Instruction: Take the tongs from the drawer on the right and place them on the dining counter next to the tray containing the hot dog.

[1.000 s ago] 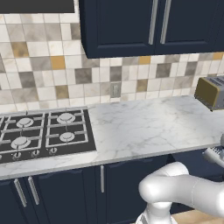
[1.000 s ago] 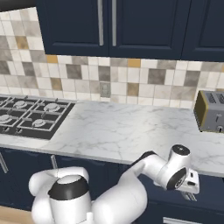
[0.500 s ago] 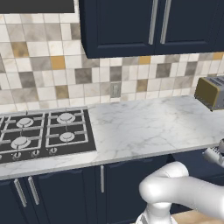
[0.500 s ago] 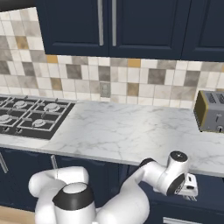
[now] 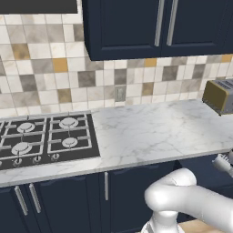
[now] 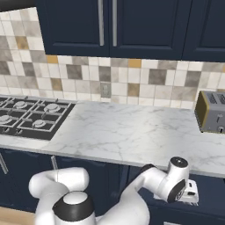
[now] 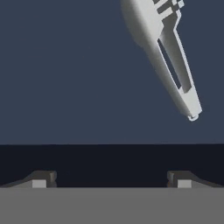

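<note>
Gripper (image 7: 111,178) low before the navy drawer (image 7: 65,74), jaws spread wide and empty, silver tongs (image 7: 168,57) lying at one o'clock inside.

White marble worktop with grey veining (image 6: 132,132) runs along the wall. Black four-burner gas stove (image 5: 41,141) is set into it. Beige, grey and ochre square-tile backsplash (image 6: 132,81) rises behind. Navy upper cabinets with vertical silver handles (image 6: 114,26) hang above. Brass-sided toaster (image 6: 213,112) stands on the worktop, above the hand.
</note>
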Robot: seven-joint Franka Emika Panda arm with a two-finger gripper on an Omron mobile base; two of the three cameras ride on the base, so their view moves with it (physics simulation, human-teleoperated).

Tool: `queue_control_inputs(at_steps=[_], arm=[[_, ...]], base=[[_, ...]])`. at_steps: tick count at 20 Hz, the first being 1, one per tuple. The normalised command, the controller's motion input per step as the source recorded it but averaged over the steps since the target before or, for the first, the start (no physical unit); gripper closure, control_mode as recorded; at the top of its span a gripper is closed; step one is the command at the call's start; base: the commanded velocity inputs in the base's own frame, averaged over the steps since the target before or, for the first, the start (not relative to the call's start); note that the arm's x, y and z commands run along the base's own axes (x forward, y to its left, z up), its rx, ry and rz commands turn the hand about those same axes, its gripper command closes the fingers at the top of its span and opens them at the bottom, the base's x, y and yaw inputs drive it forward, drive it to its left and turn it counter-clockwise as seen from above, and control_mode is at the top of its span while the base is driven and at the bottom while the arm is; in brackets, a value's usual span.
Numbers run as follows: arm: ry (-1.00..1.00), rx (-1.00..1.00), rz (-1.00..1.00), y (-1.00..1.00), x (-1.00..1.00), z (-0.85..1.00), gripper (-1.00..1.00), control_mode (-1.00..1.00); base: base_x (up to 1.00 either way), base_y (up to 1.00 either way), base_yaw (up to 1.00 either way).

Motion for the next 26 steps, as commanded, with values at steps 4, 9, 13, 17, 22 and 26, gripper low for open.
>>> queue_control_inputs(at_steps=[4, 9, 13, 17, 22, 26], arm=[[0.09, -0.01, 0.01, 0.02, -0.78, -0.01, -1.0, -1.0], [0.15, 0.0, 0.02, 0.03, -0.82, 0.0, -1.0, -1.0], [0.17, 0.0, 0.07, 0.0, -0.47, 0.0, -1.0, -1.0], [0.08, 0.0, 0.11, 0.0, -0.11, 0.03, -1.0, -1.0], [0.0, 0.0, 0.14, -0.02, 0.0, 0.34, -1.0, -1.0], [0.0, 0.02, 0.13, -0.15, 0.0, 0.35, -1.0, -1.0]], base=[[0.0, 0.0, 0.0], [0.0, 0.0, 0.0], [0.0, 0.0, 0.0], [0.0, 0.0, 0.0], [0.0, 0.0, 0.0], [0.0, 0.0, 0.0]])
